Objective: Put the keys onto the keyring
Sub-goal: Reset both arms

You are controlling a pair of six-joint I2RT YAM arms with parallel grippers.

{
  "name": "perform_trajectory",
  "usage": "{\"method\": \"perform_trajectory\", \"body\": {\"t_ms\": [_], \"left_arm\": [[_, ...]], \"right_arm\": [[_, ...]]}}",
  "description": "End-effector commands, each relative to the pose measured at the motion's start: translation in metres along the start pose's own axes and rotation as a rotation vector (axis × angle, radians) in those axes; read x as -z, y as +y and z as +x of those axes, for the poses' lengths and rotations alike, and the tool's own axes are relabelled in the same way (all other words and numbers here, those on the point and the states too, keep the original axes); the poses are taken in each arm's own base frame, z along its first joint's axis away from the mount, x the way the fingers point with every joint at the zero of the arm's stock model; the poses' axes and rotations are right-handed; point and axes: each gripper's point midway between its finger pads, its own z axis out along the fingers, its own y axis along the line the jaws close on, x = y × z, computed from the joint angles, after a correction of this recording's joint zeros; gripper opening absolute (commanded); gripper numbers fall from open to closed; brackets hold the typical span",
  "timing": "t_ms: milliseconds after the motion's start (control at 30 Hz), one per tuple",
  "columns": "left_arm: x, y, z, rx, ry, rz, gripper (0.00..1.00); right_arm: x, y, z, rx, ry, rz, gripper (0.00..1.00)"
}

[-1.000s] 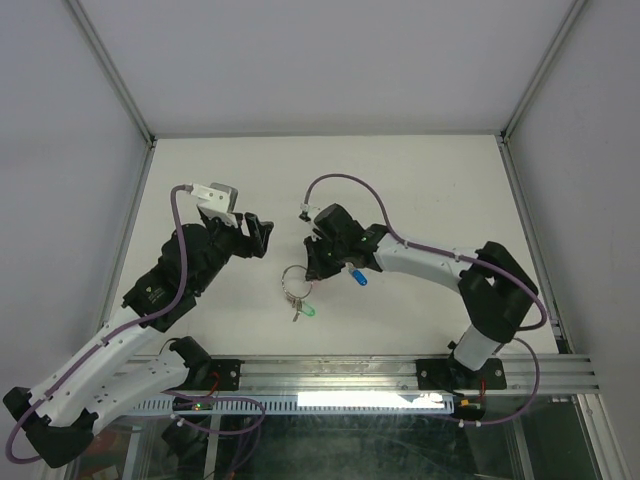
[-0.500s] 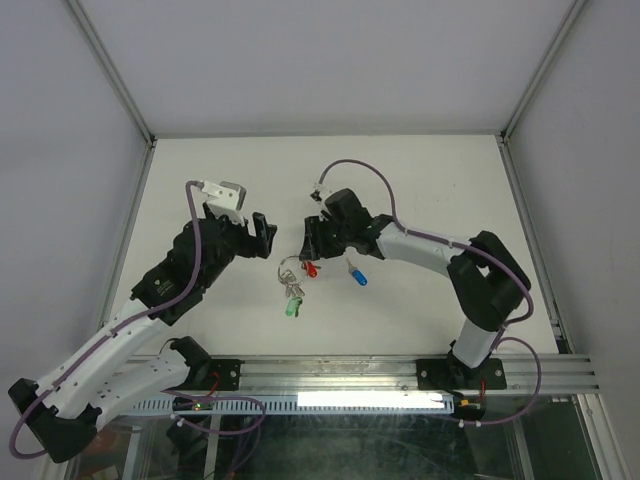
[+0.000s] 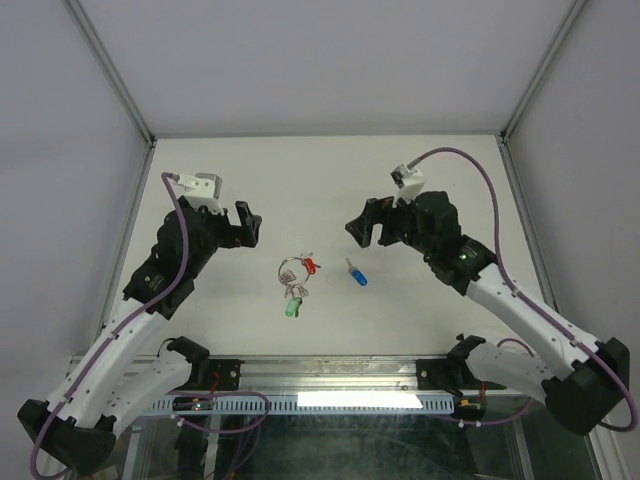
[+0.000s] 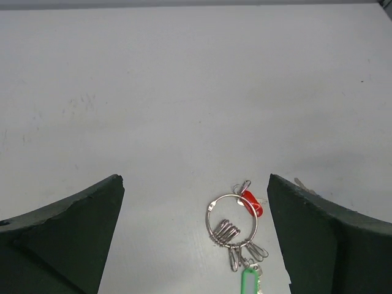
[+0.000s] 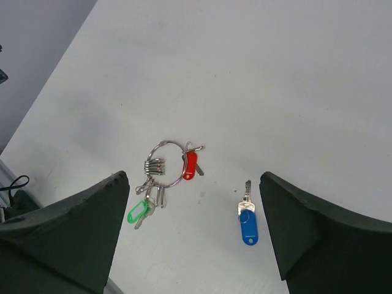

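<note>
The keyring (image 3: 291, 271), a thin silver ring with several plain clips, lies flat on the white table. A red key (image 3: 310, 266) lies across its right side. Below it, a green key (image 3: 291, 308) hangs from one clip. Alone to the right lies a blue key (image 3: 357, 274). My left gripper (image 3: 243, 228) is open, up and left of the ring. My right gripper (image 3: 365, 228) is open, above the blue key. The left wrist view shows the keyring (image 4: 225, 231), red key (image 4: 251, 203) and green key (image 4: 249, 283) between my open fingers. The right wrist view shows the keyring (image 5: 154, 165), red key (image 5: 190, 165), green key (image 5: 139, 212) and blue key (image 5: 248, 225).
White walls with aluminium posts (image 3: 112, 80) close the table (image 3: 330, 180) at the back and sides. An aluminium rail (image 3: 340, 375) carrying the arm bases runs along the near edge.
Both grippers have opened wide and drawn back from the keyring, the right one swinging away to the right. The red key now lies at the ring; ring and green key shifted slightly.
</note>
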Motion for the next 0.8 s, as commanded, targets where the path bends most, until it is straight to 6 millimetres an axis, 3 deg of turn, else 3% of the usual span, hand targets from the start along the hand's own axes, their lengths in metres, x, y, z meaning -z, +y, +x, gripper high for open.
{"method": "perform_trajectory", "body": {"t_ms": [0, 200, 300, 500, 767], "left_arm": [[0.021, -0.010, -0.033, 0.017, -0.139, 0.071, 0.99], [0.038, 0.002, -0.025, 0.021, -0.187, 0.040, 0.99], [0.044, 0.010, -0.018, 0.026, -0.205, 0.014, 0.99], [0.048, 0.019, -0.002, 0.039, -0.211, -0.007, 0.99], [0.050, 0.020, -0.001, 0.035, -0.206, -0.015, 0.99]], "right_arm": [[0.043, -0.014, -0.025, 0.120, -0.127, 0.089, 0.90], [0.096, -0.020, -0.035, 0.102, -0.277, 0.128, 0.90], [0.111, -0.031, -0.026, 0.104, -0.299, 0.168, 0.96], [0.122, -0.047, -0.003, 0.082, -0.310, 0.212, 0.97], [0.126, -0.050, -0.003, 0.077, -0.319, 0.230, 0.99]]}}
